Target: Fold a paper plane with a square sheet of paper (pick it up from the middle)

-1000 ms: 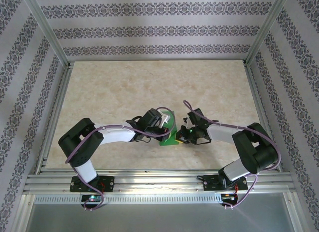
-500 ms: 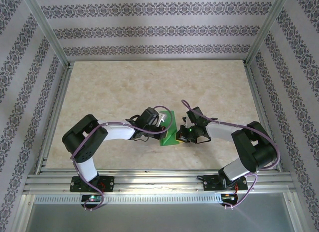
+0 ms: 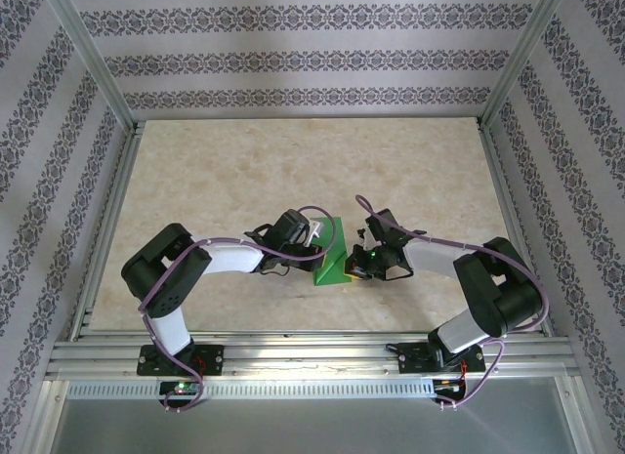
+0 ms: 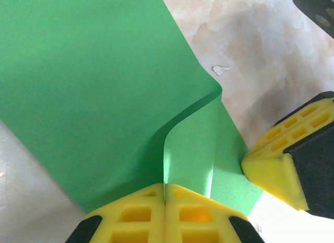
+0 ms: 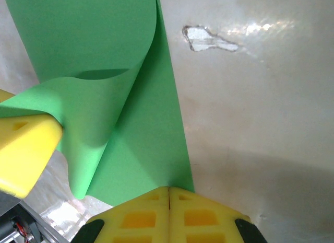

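The square sheet of paper [image 3: 333, 258] is bright green and lies mid-table between the two arms, with one flap lifted off the surface. My left gripper [image 3: 319, 247] is shut on that flap. In the left wrist view the raised edge of the sheet [image 4: 94, 81] runs straight into the seam of my left gripper [image 4: 166, 200]. My right gripper [image 3: 354, 265] is shut, and its tips [image 5: 169, 192] sit on the near edge of the flat part of the sheet [image 5: 146, 143]. I cannot tell whether they pinch it. The curled flap [image 5: 88, 112] arches toward the left finger [image 5: 23, 151].
The beige marbled table [image 3: 293, 161] is fenced by aluminium rails [image 3: 107, 229] and patterned walls. A small white chip [image 5: 209, 39] marks the surface just beyond the paper. The right finger [image 4: 274, 170] touches the sheet's edge close to my left tips.
My left gripper has drawn back to the left with the flap, so more green paper shows standing up between the grippers. The right gripper has barely moved.
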You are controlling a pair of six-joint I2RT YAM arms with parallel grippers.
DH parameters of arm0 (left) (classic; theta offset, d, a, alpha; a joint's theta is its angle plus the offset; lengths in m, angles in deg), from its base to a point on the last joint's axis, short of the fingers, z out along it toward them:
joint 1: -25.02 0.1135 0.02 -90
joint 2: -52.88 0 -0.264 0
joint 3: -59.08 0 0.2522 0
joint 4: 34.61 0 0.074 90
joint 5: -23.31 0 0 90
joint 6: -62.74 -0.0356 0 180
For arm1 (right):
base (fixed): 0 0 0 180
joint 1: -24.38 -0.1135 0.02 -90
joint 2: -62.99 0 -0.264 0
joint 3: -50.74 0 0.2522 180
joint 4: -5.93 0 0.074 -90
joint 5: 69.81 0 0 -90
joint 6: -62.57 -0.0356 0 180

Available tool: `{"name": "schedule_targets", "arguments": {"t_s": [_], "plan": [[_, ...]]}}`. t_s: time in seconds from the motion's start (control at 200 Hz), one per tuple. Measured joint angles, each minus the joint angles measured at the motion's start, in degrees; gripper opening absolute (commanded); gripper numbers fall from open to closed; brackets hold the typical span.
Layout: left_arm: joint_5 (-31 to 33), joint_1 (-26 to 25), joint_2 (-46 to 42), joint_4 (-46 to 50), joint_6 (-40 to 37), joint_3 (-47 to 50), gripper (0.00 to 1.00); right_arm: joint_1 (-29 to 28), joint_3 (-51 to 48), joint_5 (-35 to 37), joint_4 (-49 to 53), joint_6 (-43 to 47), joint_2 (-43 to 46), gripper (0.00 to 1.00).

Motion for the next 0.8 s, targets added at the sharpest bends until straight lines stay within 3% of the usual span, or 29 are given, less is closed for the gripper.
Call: {"name": "schedule_targets", "arguments": {"t_s": [0.799], "plan": [[3.67,0.0,0.0,0.72,-0.22,-0.04,0.0,0.0,0.22,0.02,0.37,0.0,-0.11,0.01]]}}
